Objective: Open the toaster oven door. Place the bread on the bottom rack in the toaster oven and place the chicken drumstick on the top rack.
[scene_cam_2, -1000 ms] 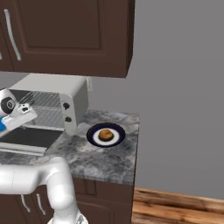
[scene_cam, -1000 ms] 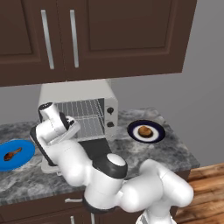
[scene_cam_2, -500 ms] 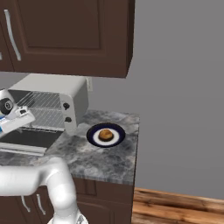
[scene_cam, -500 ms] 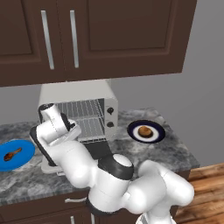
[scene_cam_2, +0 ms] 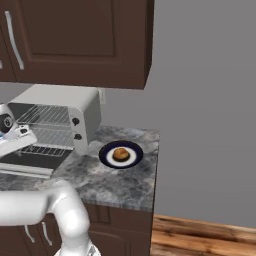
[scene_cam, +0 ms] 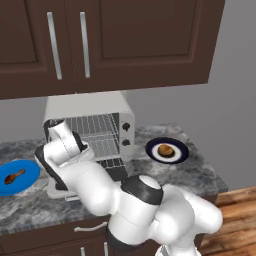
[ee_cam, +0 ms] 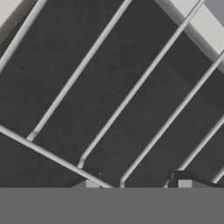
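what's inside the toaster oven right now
Two bare wire racks, the top rack above the bottom rack, inside the open toaster oven. No food shows there, though the arm covers the left part.

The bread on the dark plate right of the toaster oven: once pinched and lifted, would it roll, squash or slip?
The bread looks small and rounded, so a nudge might roll it across its plate. It probably weighs little for its bulk. Its bun-like shape suggests softness, so a hard squeeze might dent it, though rendered pictures cannot confirm that.

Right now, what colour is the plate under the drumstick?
Bright blue; the plate under the drumstick shows best in the left base view.
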{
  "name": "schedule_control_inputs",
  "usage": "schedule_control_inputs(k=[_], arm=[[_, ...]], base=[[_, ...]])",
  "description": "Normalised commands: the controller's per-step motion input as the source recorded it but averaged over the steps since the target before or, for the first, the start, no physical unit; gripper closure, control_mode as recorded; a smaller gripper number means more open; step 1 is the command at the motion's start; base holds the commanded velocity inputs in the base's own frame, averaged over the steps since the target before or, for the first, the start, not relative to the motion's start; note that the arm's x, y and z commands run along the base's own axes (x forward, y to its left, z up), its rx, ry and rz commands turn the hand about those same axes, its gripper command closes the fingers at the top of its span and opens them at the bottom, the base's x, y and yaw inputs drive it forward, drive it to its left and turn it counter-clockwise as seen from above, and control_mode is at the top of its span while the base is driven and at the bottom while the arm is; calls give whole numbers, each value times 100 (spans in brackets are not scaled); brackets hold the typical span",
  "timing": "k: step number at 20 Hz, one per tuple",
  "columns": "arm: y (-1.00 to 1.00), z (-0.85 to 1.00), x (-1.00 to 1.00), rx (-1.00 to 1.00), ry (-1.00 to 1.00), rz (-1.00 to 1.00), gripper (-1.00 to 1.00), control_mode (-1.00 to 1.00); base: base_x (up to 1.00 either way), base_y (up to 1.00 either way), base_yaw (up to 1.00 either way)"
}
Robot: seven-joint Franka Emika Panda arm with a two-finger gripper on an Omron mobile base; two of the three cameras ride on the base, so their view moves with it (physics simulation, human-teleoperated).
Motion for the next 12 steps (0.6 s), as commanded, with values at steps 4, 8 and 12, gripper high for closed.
schedule_control_inputs(k=[4, 8, 12], arm=[[2, -79, -66, 5, 5, 0, 100, -100], [2, -77, -63, 6, 5, 0, 100, -100], [1, -75, -59, 6, 5, 0, 100, -100]], base=[[0, 0, 0], [0, 0, 0], [0, 0, 0]])
